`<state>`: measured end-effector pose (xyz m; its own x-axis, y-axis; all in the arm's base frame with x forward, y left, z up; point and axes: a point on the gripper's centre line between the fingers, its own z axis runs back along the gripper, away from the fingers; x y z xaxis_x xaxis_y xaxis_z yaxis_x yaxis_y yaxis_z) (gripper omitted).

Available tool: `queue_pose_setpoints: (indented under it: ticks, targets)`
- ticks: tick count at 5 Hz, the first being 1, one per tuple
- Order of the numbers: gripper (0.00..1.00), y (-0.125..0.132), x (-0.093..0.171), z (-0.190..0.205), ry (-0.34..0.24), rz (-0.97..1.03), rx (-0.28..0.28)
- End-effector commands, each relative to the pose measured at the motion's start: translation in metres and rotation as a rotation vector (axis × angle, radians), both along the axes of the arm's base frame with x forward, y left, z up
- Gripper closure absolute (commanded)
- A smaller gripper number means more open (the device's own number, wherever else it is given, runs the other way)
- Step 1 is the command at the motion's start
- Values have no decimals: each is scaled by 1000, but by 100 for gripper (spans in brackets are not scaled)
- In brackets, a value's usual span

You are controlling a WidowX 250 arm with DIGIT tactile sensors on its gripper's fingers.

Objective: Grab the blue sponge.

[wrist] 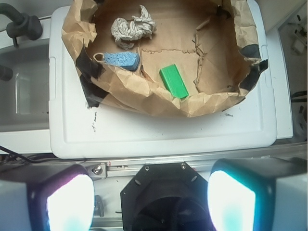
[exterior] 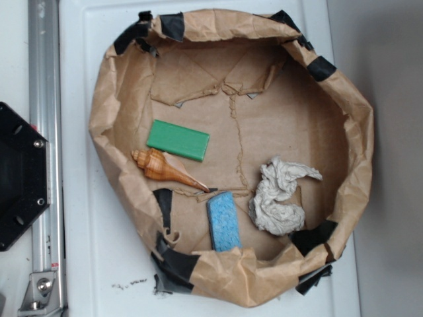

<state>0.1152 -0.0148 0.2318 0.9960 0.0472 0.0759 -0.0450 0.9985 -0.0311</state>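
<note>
**Blue sponge lies untouched in the paper nest**

Blue sponge [exterior: 224,221] rests on the floor of the brown paper basin [exterior: 360,132], close to its near rim. Left to right in the exterior view: the green block [exterior: 178,140] lies flat; a spiral shell [exterior: 166,170] points toward the sponge; the sponge follows; a crumpled white cloth [exterior: 281,196] sits just beside it. In the wrist view the gripper [wrist: 151,202] hangs well apart from the basin, fingers [wrist: 231,202] spread wide, holding nothing.
</note>
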Motion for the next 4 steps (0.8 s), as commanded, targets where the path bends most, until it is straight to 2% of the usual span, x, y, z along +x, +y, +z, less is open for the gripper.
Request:
queue_pose_setpoints:
  ticks: [1,2,3,4]
  targets:
    - [0,16,104,-39,-108,-347,3]
    - [0,17,152,-72,-95,-434,25]
    - [0,-7,161,-122,-33,-632,92]
    - [0,-23,149,-153,-6,-824,114]
